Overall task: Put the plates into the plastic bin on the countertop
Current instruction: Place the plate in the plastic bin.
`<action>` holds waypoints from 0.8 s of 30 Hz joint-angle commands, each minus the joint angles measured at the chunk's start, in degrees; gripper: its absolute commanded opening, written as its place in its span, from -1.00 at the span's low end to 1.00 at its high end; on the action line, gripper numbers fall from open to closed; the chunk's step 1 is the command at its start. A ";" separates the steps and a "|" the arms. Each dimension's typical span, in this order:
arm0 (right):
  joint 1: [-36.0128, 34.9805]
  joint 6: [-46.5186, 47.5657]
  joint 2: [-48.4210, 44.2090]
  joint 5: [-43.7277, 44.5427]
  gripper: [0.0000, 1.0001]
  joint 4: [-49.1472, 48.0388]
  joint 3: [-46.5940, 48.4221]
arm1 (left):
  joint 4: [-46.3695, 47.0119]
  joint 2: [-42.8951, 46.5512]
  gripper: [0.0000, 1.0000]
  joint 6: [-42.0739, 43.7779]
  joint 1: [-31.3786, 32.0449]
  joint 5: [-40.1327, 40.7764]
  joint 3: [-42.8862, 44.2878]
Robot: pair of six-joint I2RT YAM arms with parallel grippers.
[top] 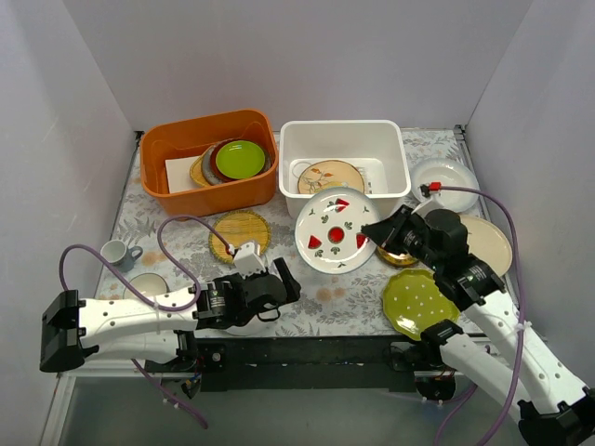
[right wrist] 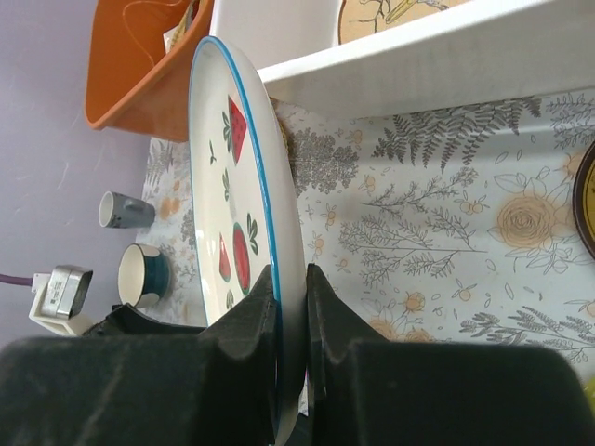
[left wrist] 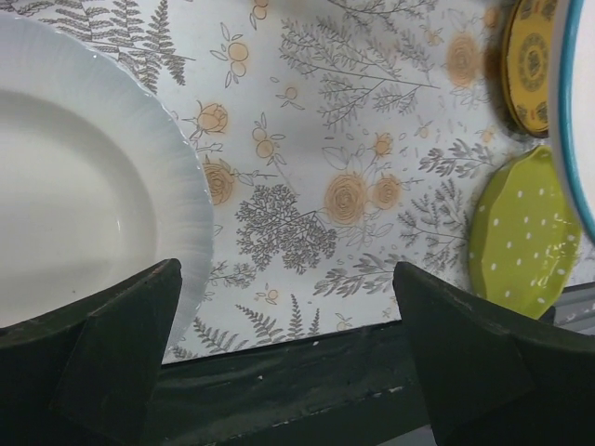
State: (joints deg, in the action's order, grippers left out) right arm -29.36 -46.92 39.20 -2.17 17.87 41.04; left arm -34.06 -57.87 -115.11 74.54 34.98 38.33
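My right gripper (top: 375, 232) is shut on the right rim of the white plate with red motifs (top: 333, 234) and holds it tilted just in front of the white plastic bin (top: 395, 153). In the right wrist view the fingers (right wrist: 290, 307) pinch the plate's blue-edged rim (right wrist: 232, 177). The tan bird plate (top: 330, 176) lies inside the bin. My left gripper (top: 282, 281) is open and low near the front edge; its left finger is over the rim of a plain white plate (left wrist: 84, 186). The woven yellow plate (top: 240, 233), green dotted plate (top: 418, 302), cream plate (top: 491, 243) and another white plate (top: 444, 177) lie on the countertop (top: 344, 293).
An orange tub (top: 177, 149) at the back left holds green and maroon plates (top: 237, 160). A small cup (top: 119, 253) and a second cup (top: 147, 285) stand at the left. A small dark-and-gold plate (left wrist: 530, 65) lies under the right arm. Grey walls close in both sides.
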 commanded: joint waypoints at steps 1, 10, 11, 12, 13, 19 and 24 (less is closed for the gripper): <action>0.01 3.40 3.59 -0.29 -0.97 -10.31 10.28 | -1.88 -1.37 0.97 -2.23 0.43 -0.35 1.05; 5.10 9.82 19.31 -4.84 -0.97 -8.55 26.62 | -1.80 -2.34 0.96 -3.98 0.69 -1.41 -0.44; 6.41 9.65 20.38 -7.99 -0.97 -9.33 27.25 | -1.80 -2.25 0.96 -4.07 0.69 -1.49 -0.62; 9.38 9.39 21.26 -9.93 -0.97 -9.86 27.69 | -1.80 -2.16 0.96 -4.42 0.60 -1.58 -0.88; 11.15 8.95 23.10 -11.96 -0.97 -10.48 28.13 | -1.80 -2.08 0.96 -4.42 0.78 -1.67 -1.15; 21.88 3.77 30.21 -27.06 -0.97 -17.07 29.19 | -1.80 -1.55 0.96 -5.04 0.78 -2.20 -2.11; 25.67 -2.03 35.59 -32.89 -0.97 -25.15 29.35 | -1.80 -0.06 0.96 -6.09 0.78 -2.37 -3.43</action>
State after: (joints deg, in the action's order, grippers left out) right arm -4.84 -42.37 73.80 -24.45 8.27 65.91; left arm -35.44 -60.01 -115.04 75.02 32.16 35.90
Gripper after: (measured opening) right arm 0.156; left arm 0.981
